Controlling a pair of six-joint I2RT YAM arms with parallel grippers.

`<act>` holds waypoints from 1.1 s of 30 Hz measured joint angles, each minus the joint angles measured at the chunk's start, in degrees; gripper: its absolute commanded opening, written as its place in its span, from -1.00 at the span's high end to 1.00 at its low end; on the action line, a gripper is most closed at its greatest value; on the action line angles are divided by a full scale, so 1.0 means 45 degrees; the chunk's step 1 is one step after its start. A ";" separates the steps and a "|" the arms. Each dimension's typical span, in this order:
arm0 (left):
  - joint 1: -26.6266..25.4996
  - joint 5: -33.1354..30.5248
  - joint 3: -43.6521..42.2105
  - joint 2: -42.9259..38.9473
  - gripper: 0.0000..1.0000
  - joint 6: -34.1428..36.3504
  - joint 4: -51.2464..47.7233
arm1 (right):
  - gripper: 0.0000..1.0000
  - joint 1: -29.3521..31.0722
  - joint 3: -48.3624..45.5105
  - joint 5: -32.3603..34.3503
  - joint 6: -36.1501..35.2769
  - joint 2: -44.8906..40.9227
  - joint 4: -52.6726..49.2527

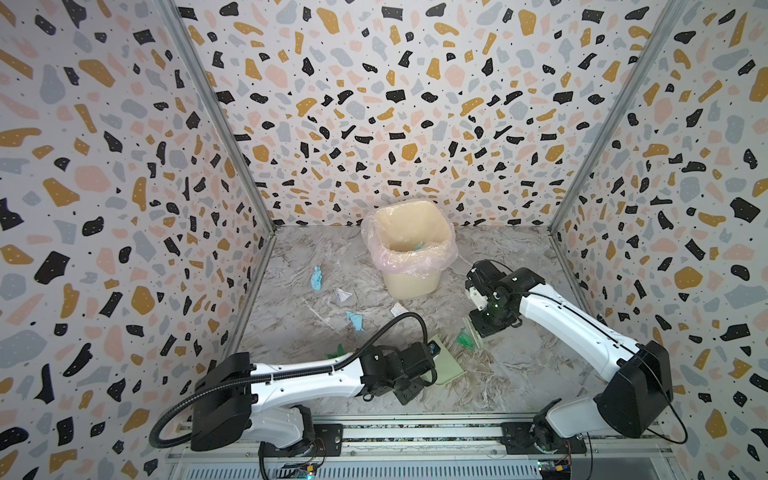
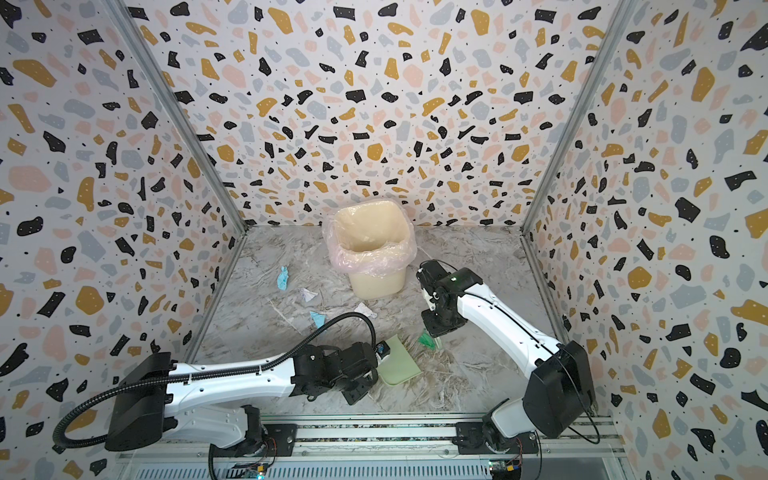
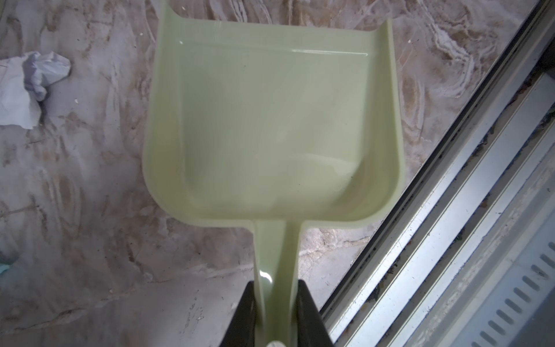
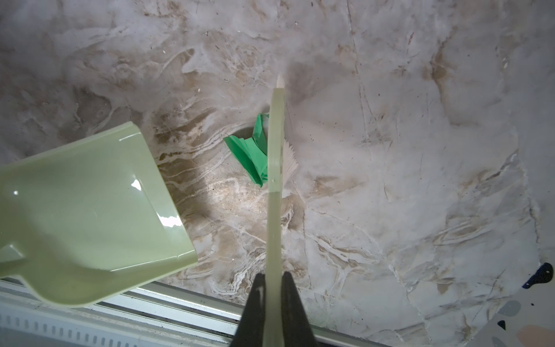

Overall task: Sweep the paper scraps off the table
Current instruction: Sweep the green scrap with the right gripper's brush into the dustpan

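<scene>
Around the work area stand 3 speckled walls [image 1: 104, 166], the biggest things in sight, and between them lies 1 marble table [image 1: 519, 353]. From the near rail [image 1: 415, 434], 2 white-and-black arms reach over it, the left arm [image 1: 299, 378] and the right arm [image 1: 573, 324]. At the back of the table, near the middle, sits 1 cream bin [image 1: 409, 284] with a pink liner [image 1: 411, 266] folded over its rim.

Next in size comes 1 pale green dustpan [image 1: 449, 365] near the front, its open mouth turned toward the right arm. Then comes 1 pale green brush [image 4: 275, 135] with white bristles, near the pan's lip but not touching it.

Smallest are the paper scraps [image 1: 343, 295]. In a top view I count 6 on the table: 2 light blue, 2 whitish and 2 green. They spread from left of the bin down to the pan, and 1 green one is half hidden behind the left arm. 1 more bluish bit [image 1: 417, 246] shows inside the bin. The green scrap [image 4: 249, 153] lies against the brush's bristle side, between brush and dustpan, clear of the pan.

The left gripper [image 3: 276, 296] has its 2 black fingers [image 3: 250, 303] pressed onto the dustpan's narrow handle, only that handle's width apart. The right gripper [image 4: 274, 281] is squeezed almost fully together, pinching the brush's thin handle edge-on.
</scene>
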 measured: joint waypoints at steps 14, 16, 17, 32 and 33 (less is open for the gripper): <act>0.0005 0.0165 -0.0165 0.0787 1.00 -0.0330 0.0282 | 1.00 0.0452 0.1719 0.0248 0.0049 0.0301 -0.0782; 0.0029 0.0155 -0.0160 0.0908 1.00 -0.0364 0.0359 | 1.00 0.0457 0.1933 0.0578 0.0053 0.0500 -0.0821; 0.0044 0.0151 -0.0160 0.0967 1.00 -0.0369 0.0384 | 1.00 0.0471 0.2016 0.0738 0.0068 0.0636 -0.0816; 0.0529 0.0000 0.0296 0.1768 1.00 -0.0350 0.0651 | 1.00 0.1520 0.2181 0.1865 0.0126 0.2312 -0.0772; 0.0529 -0.0063 0.0306 0.1836 1.00 -0.0325 0.0656 | 1.00 0.1579 0.2181 0.1792 0.0126 0.2312 -0.0772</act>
